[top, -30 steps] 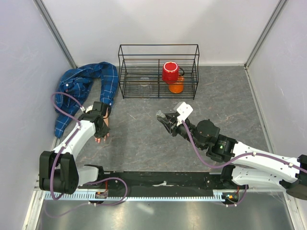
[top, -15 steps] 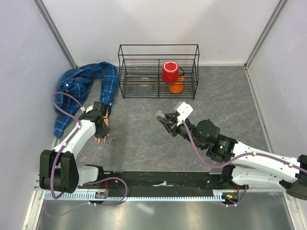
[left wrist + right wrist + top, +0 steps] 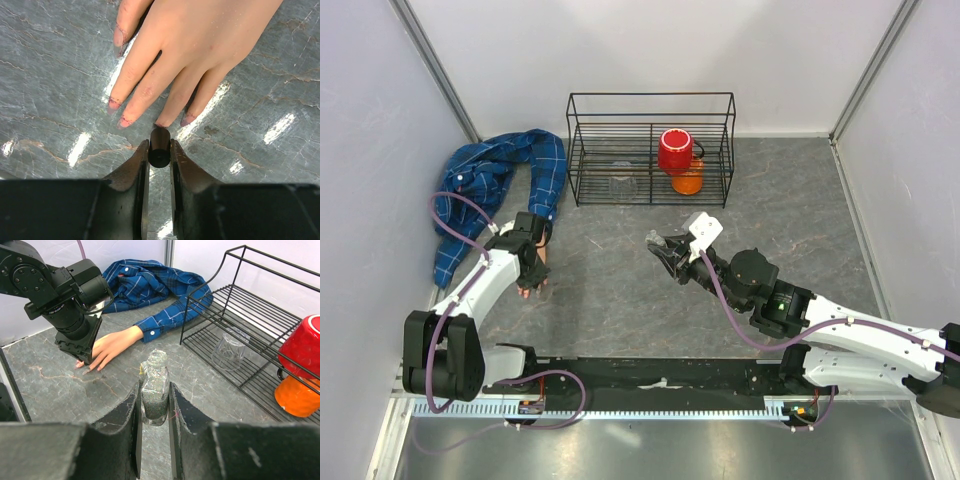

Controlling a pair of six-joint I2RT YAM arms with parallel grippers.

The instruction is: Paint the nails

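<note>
Clamping a small dark brush cap (image 3: pixel 159 146) w/ jaws nearly shut, L gripper (image 3: pixel 159 152) sits right at the fake hand (image 3: pixel 200 45) on the table's (image 3: pixel 620 300) left side. The nails (image 3: pixel 114 104) lie just ahead of it, fingers' long axis pointing back at the pincer approx in line w/ the cap, whose far end meets one fingertip (contact unclear). R gripper (image 3: pixel 155 407), well apart mid-table, squeezes a glittery bottle (image 3: pixel 155 382) upright, so L arm is far nearer; no brand, label or legible text visible.
</note>
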